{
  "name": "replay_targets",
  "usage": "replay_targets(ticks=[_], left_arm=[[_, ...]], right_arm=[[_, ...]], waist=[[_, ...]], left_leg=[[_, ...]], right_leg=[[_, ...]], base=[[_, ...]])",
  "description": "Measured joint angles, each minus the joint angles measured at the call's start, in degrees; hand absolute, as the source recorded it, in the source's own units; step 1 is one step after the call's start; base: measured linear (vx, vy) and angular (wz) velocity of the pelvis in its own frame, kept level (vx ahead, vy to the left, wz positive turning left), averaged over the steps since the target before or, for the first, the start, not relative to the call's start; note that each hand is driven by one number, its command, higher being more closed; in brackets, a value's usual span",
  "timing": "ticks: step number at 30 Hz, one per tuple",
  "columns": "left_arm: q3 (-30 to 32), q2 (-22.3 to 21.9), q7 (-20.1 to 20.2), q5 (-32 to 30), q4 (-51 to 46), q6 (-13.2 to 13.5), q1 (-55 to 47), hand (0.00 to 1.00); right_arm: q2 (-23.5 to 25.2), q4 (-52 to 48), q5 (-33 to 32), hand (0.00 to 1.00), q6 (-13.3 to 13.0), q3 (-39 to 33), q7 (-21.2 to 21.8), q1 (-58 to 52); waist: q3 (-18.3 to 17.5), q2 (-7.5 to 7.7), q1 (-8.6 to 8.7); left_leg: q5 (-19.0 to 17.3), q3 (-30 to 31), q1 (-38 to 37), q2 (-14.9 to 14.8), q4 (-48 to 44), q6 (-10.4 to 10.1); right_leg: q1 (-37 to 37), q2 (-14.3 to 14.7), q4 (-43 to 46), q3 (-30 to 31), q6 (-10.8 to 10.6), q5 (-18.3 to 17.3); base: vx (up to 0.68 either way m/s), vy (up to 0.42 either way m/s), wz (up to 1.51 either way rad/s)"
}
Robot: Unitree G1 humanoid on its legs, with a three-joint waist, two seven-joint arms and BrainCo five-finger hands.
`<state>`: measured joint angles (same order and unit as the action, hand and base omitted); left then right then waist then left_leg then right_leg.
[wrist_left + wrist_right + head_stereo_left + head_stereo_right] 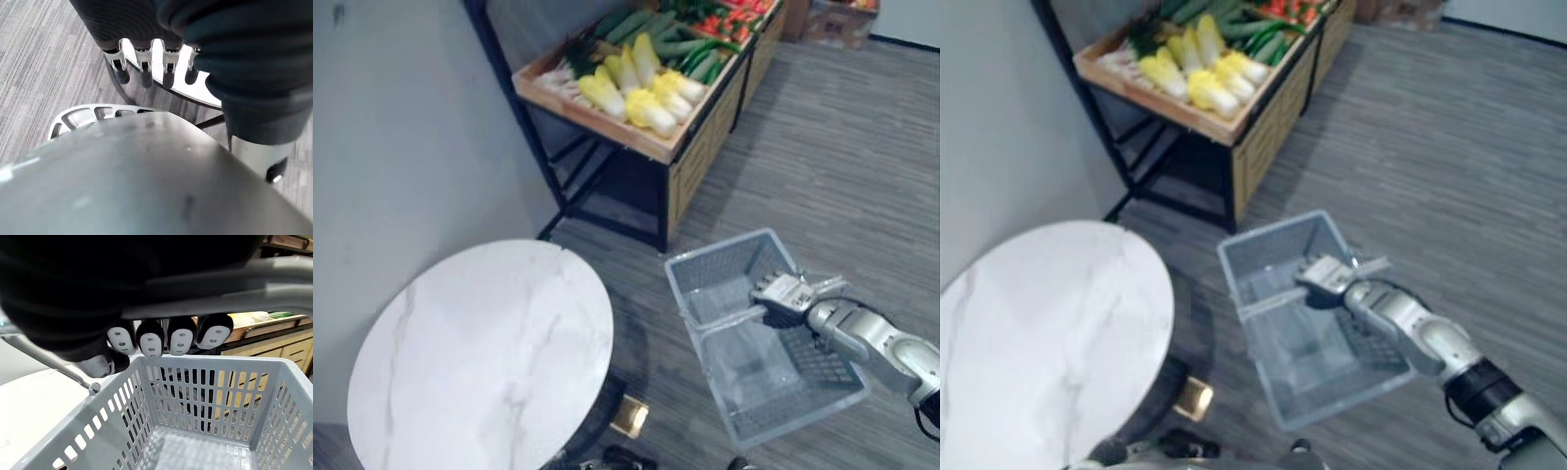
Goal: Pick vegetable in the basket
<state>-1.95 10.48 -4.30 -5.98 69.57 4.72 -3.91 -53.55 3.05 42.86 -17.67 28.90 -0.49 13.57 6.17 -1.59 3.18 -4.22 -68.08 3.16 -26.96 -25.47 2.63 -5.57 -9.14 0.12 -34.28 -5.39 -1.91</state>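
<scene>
A grey slotted basket (720, 250) hangs above the floor to the right of the table, and nothing lies in it (205, 396). My right hand (781, 294) is shut on its grey handle (220, 289), with the dark-tipped fingers (166, 338) curled round the bar. Yellow-white cabbages (636, 93) lie in a wooden crate on the stand at the back, with green cucumbers (690, 49) behind them. My left hand (142, 63) hangs idle with relaxed fingers beside the white table's edge (171, 83).
A round white marble table (480, 343) stands at the lower left, close to a grey wall. The wooden vegetable stand (607, 127) on a black frame runs along the back. Striped grey floor (842, 166) lies open on the right.
</scene>
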Motion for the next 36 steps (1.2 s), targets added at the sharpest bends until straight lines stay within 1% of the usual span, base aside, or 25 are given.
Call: replay_targets(ticks=[2,3,4,5,6,7,8,9,10,11,12,13,14,16,17,19,22,28,30,31,32,33,34,35,36], left_arm=[[0.0,0.3,0.1,0.0,-0.2,0.2,-0.3,0.00],[0.1,0.3,0.0,-0.1,-0.2,0.2,-0.4,0.00],[0.1,0.3,0.0,-0.1,-0.3,0.2,-0.9,0.00],[0.1,0.2,0.0,-0.1,-0.2,0.3,-1.5,0.00],[0.2,-0.2,0.0,-0.1,-0.2,0.3,-2.0,0.00],[0.4,-0.4,-0.1,-0.1,-0.2,0.4,-2.2,0.00],[0.8,-0.6,-0.1,-0.1,-0.2,0.5,-2.6,0.00],[1.8,-1.1,0.0,-0.1,-0.1,0.8,-3.8,0.00],[2.1,-1.2,0.0,-0.1,-0.1,1.0,-4.3,0.00],[2.3,-1.3,0.1,-0.1,-0.1,1.4,-4.9,0.00],[2.3,-1.3,0.2,-0.1,-0.1,1.5,-4.9,0.00],[2.3,-1.3,0.2,-0.1,-0.1,1.6,-5.0,0.00],[2.3,-1.3,0.1,-0.9,-0.1,1.6,-4.7,0.00],[2.3,-1.3,0.1,-1.7,-0.2,1.9,-4.3,0.00],[2.2,-1.5,0.0,-1.8,-0.4,1.8,-4.3,0.00],[1.8,-1.8,-0.1,-2.6,-0.6,1.8,-4.5,0.00],[0.5,-1.4,-0.3,-4.4,-1.4,1.9,-4.2,0.00],[-1.2,-1.0,-0.3,-4.4,-1.8,1.9,-4.5,0.00],[-1.9,-0.9,-0.3,-4.3,-1.9,2.2,-4.5,0.00],[-2.4,-0.8,-0.3,-4.4,-1.9,2.2,-4.5,0.00],[-2.7,-0.8,-0.3,-4.3,-1.8,2.2,-4.5,0.00],[-2.9,0.1,-0.2,-4.3,-1.7,2.2,-4.2,0.00],[-3.4,0.5,-0.3,-4.3,-1.7,2.3,-4.3,0.00],[-4.1,1.1,-0.3,-4.3,-1.7,2.3,-4.3,0.00],[-4.6,1.4,-0.2,-4.4,-1.7,2.2,-4.2,0.00]], right_arm=[[0.1,-0.1,0.0,1.00,-0.1,-1.8,-0.4,-2.7],[0.1,-0.2,0.0,1.00,-0.1,-1.9,-0.4,-3.2],[0.3,-0.4,0.0,1.00,-0.1,-1.9,-0.4,-3.7],[0.5,-0.7,0.0,1.00,-0.1,-1.9,-0.5,-3.8],[0.6,-0.7,0.0,1.00,0.0,-1.9,-0.9,-3.8],[0.6,-0.7,0.0,1.00,0.0,-1.8,-1.2,-3.8],[0.6,-0.7,0.0,1.00,0.0,-1.4,-1.5,-3.6],[0.8,-0.7,0.0,1.00,0.1,-0.2,-1.5,-2.9],[0.9,-0.7,0.0,1.00,0.1,0.6,-1.5,-2.5],[1.3,-0.7,0.0,1.00,0.0,1.4,-1.5,-2.2],[2.0,-0.7,0.0,1.00,-0.1,1.4,-1.5,-1.9],[2.3,-0.7,0.0,1.00,-0.1,1.4,-1.5,-1.4],[2.1,-1.0,-0.1,1.00,-0.3,1.4,-1.6,-0.3],[1.3,-0.9,-0.1,1.00,-0.3,1.4,-1.6,0.5],[1.4,-0.9,-0.1,1.00,-0.4,1.5,-1.6,0.1],[1.4,-0.9,-0.1,1.00,-1.3,1.5,-1.6,-0.1],[1.6,-1.1,-0.3,1.00,-1.9,0.6,-1.7,-1.8],[1.8,-0.6,-0.1,1.00,-1.0,-1.7,-1.7,-5.3],[1.9,-0.2,0.0,1.00,-0.3,-2.2,-1.7,-6.5],[2.1,-0.1,0.1,1.00,0.0,-3.0,-1.7,-7.3],[2.4,-0.1,0.2,1.00,0.1,-4.2,-1.7,-8.2],[4.2,0.4,1.8,1.00,0.8,-5.0,-1.7,-9.3],[4.7,0.4,2.2,1.00,0.9,-5.0,-1.7,-9.8],[5.9,0.3,2.2,1.00,1.0,-6.0,-1.8,-10.5],[6.6,0.3,2.2,1.00,1.1,-6.7,-1.8,-10.8]], waist=[[0.2,0.24,-0.29],[0.3,0.53,-0.46],[0.6,0.96,-0.64],[0.6,0.89,-0.88],[0.5,0.81,-1.31],[0.6,0.76,-1.69],[0.6,0.77,-2.16],[0.8,0.58,-2.63],[0.8,0.56,-2.84],[1.0,1.05,-3.26],[0.8,1.18,-3.50],[0.5,0.74,-3.76],[0.3,1.09,-3.15],[0.7,1.19,-2.77],[0.9,0.78,-2.76],[1.1,0.10,-2.73],[1.1,0.04,-1.75],[1.1,0.27,-1.91],[1.1,0.39,-1.97],[1.2,0.36,-1.92],[1.1,0.03,-1.75],[1.9,1.34,-1.85],[2.1,1.78,-1.77],[2.6,2.70,-1.72],[2.9,2.85,-1.63]], left_leg=[[4.6,4.0,-0.2,-2.5,-4.1,0.2],[6.8,8.7,0.3,-2.7,-5.0,0.0],[9.8,17.4,1.1,-2.1,-5.8,-1.3],[10.7,27.1,2.6,-0.4,-6.7,-2.5],[8.6,34.7,3.4,2.4,-7.4,-3.8],[6.3,39.3,3.9,4.8,-7.8,-4.8],[3.6,45.1,4.3,8.4,-7.6,-4.9],[-0.7,53.2,4.7,13.8,-6.7,-5.1],[-2.3,55.6,4.7,15.6,-6.2,-5.1],[-4.4,59.4,4.5,18.6,-4.3,-5.1],[-5.0,62.3,4.0,20.4,-0.8,-4.9],[-5.2,63.2,2.7,20.9,0.8,-5.1],[-5.3,63.9,2.5,22.2,2.7,-5.2],[-5.3,63.4,2.9,23.7,2.2,-5.2],[-5.3,62.6,2.2,24.1,2.3,-5.2],[-5.3,62.3,0.4,24.6,3.9,-5.2],[-5.3,64.1,-0.8,24.6,7.7,-5.2],[-5.3,63.3,-4.7,24.5,14.6,-4.8],[-6.0,62.5,-4.8,24.4,15.3,-3.7],[-7.3,62.5,-4.3,24.3,15.4,-2.4],[-9.8,62.8,-4.3,24.1,15.7,-1.3],[-11.4,63.2,-5.0,25.2,14.9,-1.0],[-11.5,63.8,-5.5,25.7,14.9,-0.9],[-11.6,64.4,-6.8,26.2,14.8,-0.6],[-11.7,65.7,-8.2,26.2,14.4,0.1]], right_leg=[[-0.1,0.6,1.0,2.3,1.3,-1.4],[0.4,0.4,2.1,4.3,1.7,-2.1],[0.8,0.1,3.2,7.2,2.2,-2.6],[1.4,0.2,3.5,11.1,2.6,-2.9],[2.4,0.3,3.6,14.5,3.2,-3.2],[3.3,0.4,3.7,16.6,3.6,-3.3],[4.7,0.9,4.2,20.3,3.9,-3.2],[5.8,2.4,4.1,25.5,4.7,-2.8],[5.9,2.9,4.1,27.2,4.7,-2.8],[6.5,3.4,4.8,30.3,4.6,-2.8],[7.3,3.7,5.9,32.7,4.2,-2.6],[8.1,3.9,6.3,34.1,3.7,-2.3],[9.5,3.7,6.0,35.8,1.9,-1.1],[9.7,2.3,3.9,37.1,0.6,0.4],[8.9,1.6,3.5,37.7,0.3,0.6],[8.1,1.2,3.6,37.6,-0.2,1.0],[8.2,1.0,3.6,35.4,-0.2,1.1],[8.4,1.4,4.4,35.2,-0.2,1.1],[10.1,1.5,7.2,35.4,-0.6,0.8],[12.0,1.8,10.4,35.6,-1.0,-0.1],[14.3,2.0,15.1,35.6,-1.5,-1.9],[19.2,1.3,26.9,36.5,-1.4,-3.0],[21.0,0.9,32.1,36.8,-0.7,-2.2],[24.3,0.8,40.3,37.6,2.6,1.1],[26.3,0.4,46.0,37.5,4.0,6.3]], base=[[-0.11,-0.168,-0.43],[-0.12,-0.139,-0.89],[-0.08,-0.111,-1.26],[-0.06,-0.087,-1.58],[-0.02,-0.021,-1.49],[0.00,0.029,-1.52],[0.00,0.074,-1.82],[0.01,0.082,-1.79],[0.03,0.118,-1.76],[0.03,0.131,-1.37],[0.03,0.135,-1.29],[0.06,0.146,-1.01],[0.07,0.136,-0.56],[0.06,0.173,-0.33],[0.05,0.179,-0.24],[0.06,0.141,-0.04],[0.03,0.048,0.23],[-0.01,0.010,-0.01],[-0.08,0.025,-0.08],[-0.08,0.034,0.01],[-0.16,0.051,0.10],[-0.14,0.045,0.20],[-0.14,0.045,0.33],[-0.06,0.037,0.43],[-0.03,0.036,0.46]])
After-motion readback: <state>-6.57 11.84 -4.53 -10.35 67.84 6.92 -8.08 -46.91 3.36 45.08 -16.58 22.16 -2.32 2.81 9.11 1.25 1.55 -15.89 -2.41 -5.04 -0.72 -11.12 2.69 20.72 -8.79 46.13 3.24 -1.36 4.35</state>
